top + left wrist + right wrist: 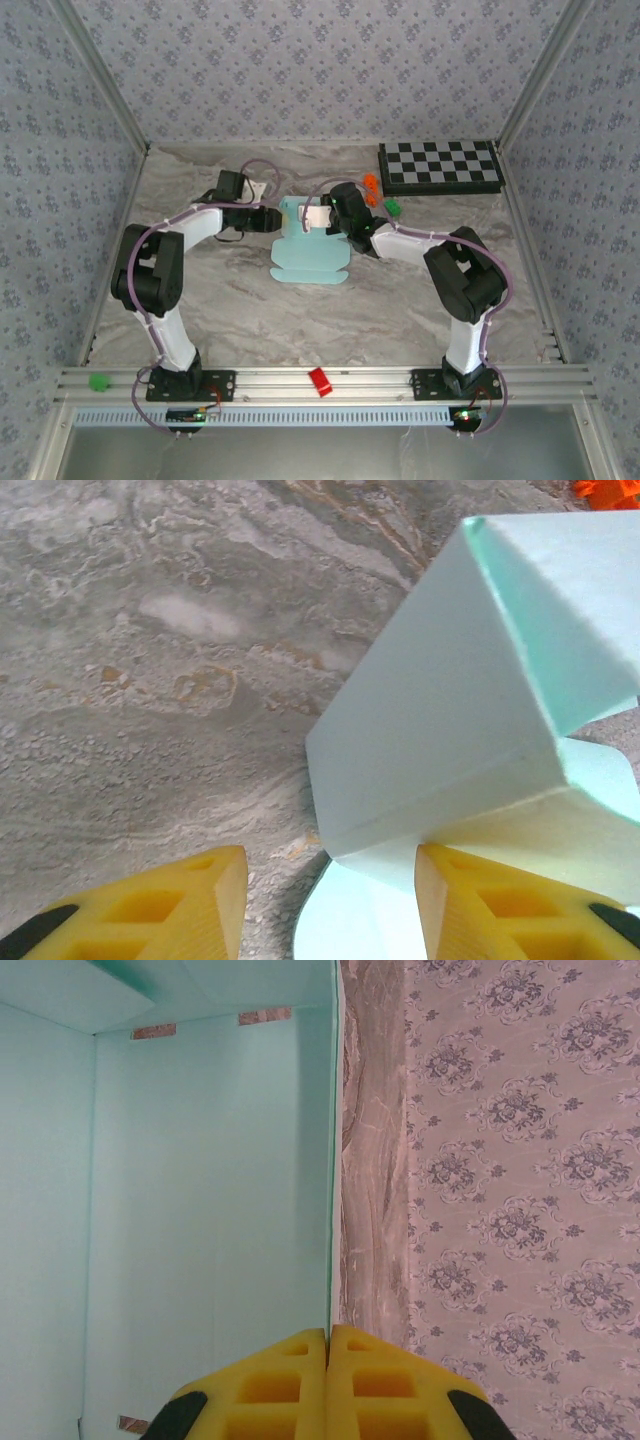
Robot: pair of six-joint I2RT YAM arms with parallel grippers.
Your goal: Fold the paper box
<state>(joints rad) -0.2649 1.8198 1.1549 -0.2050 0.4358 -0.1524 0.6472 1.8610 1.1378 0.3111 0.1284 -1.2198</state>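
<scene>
The pale aqua paper box [308, 255] lies mid-table, partly folded, with a flat rounded flap toward the front and raised walls at the back. My right gripper [322, 218] is shut on the edge of one raised wall [331, 1160]; its yellow fingers [290, 1380] pinch the thin card edge-on, and the box interior [200, 1210] spreads to the left. My left gripper [282, 220] is open at the box's left side. In the left wrist view a folded corner [440, 730] stands just ahead, and the right yellow finger [490, 905] rests against the card.
A black-and-white checkered board [440, 166] lies at the back right. Small orange [371, 187] and green [392, 208] pieces sit beside the right gripper. A red piece [320, 381] and a green piece [97, 380] rest on the front rail. Patterned walls enclose the table.
</scene>
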